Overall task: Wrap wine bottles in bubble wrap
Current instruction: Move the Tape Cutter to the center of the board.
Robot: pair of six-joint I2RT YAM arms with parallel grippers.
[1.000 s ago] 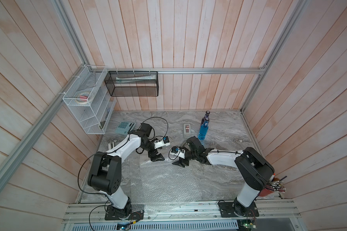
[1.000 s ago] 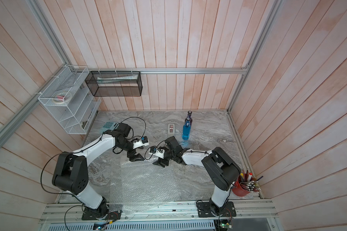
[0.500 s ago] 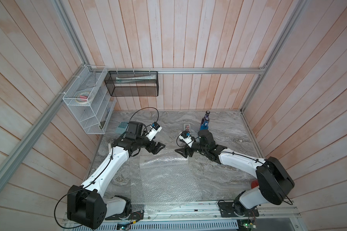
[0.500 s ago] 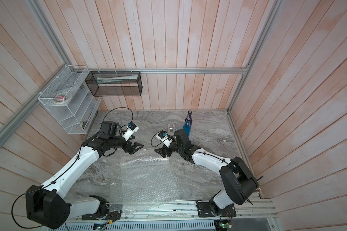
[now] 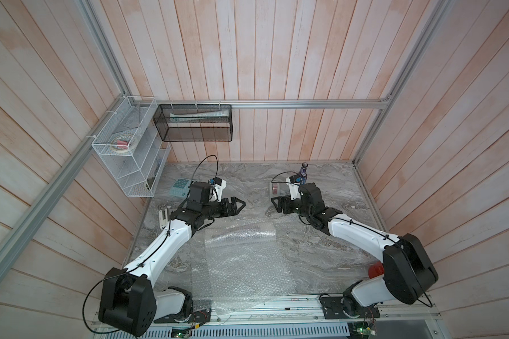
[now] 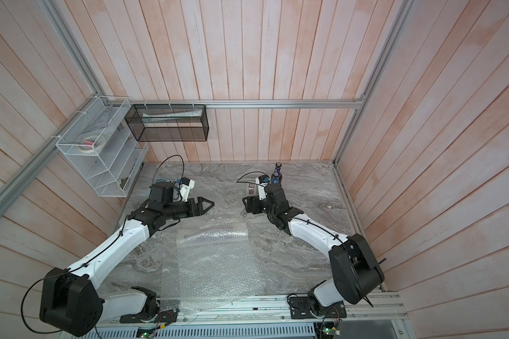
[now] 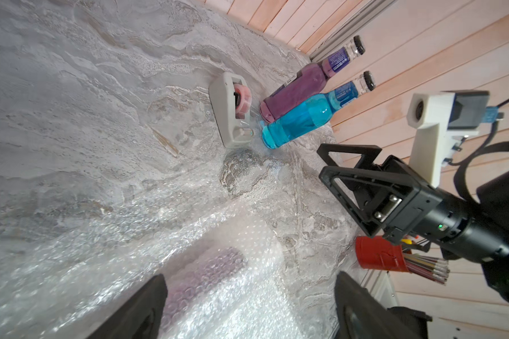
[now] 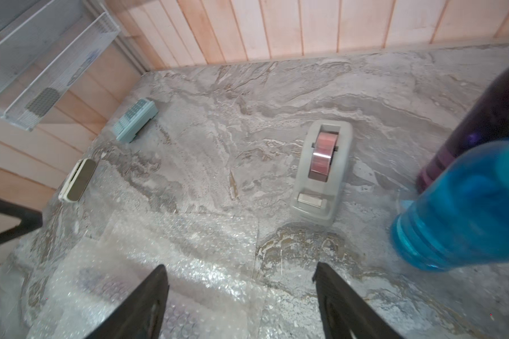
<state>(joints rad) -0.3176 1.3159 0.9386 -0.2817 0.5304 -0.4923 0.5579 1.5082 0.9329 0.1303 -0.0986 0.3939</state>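
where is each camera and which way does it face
Top views: high above the arm bases, looking down on the table; both whole arms.
Left wrist: on the left arm, facing the right gripper and blue bottle; own fingers show.
Right wrist: on the right arm, facing the tape dispenser and white rack; own fingers show.
Shared: both wrist views show tape dispenser, blue bottle, bubble wrap.

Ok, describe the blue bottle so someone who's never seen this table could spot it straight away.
Look at the grey marble table, at its far edge by the wooden back wall, toward the right corner. Two slim dark-capped bottles stand there next to a grey tape dispenser. The blue bottle alone holds bright blue liquid; the other bottle holds purple.
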